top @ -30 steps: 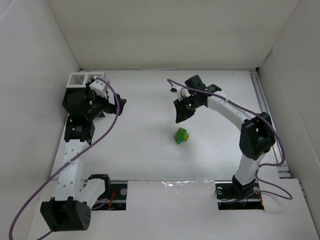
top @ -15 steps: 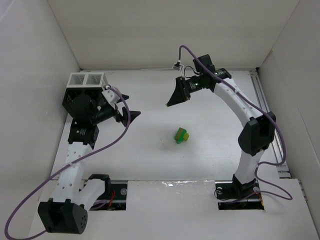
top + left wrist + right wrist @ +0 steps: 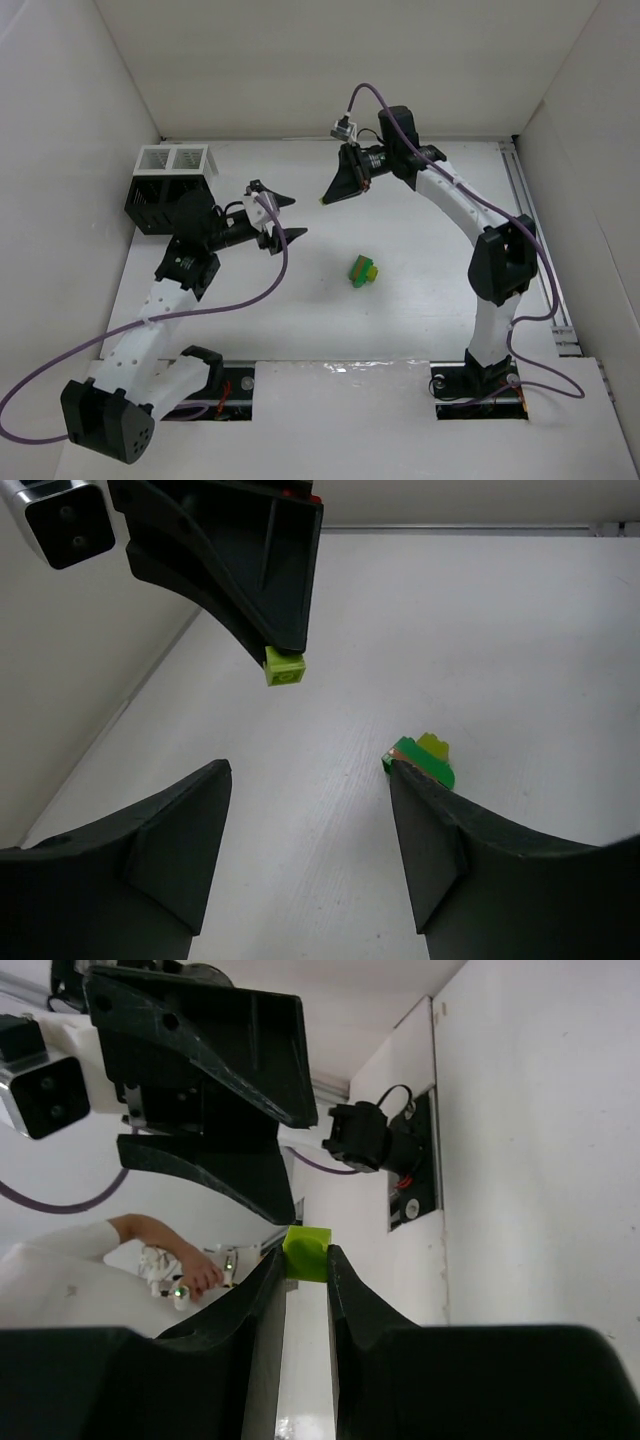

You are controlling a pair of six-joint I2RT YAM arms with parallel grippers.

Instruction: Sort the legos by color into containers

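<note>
My right gripper [image 3: 325,199] is raised over the middle of the table and shut on a tiny yellow-green lego [image 3: 307,1253], pinched at its fingertips; the lego also shows in the left wrist view [image 3: 285,668]. My left gripper [image 3: 286,218] is open and empty, pointing right toward the right gripper, a short way apart from it. A small clump of green and yellow-green legos [image 3: 362,270] lies on the table centre, also in the left wrist view [image 3: 425,760]. The black slatted rack with a white rim [image 3: 170,175] stands at the back left.
White walls enclose the table on the left, back and right. A rail [image 3: 540,240] runs along the right edge. Purple cables loop from both arms.
My left gripper has swung right from the rack toward the table's centre. My right gripper has lifted and turned left to face it, holding the lego.
</note>
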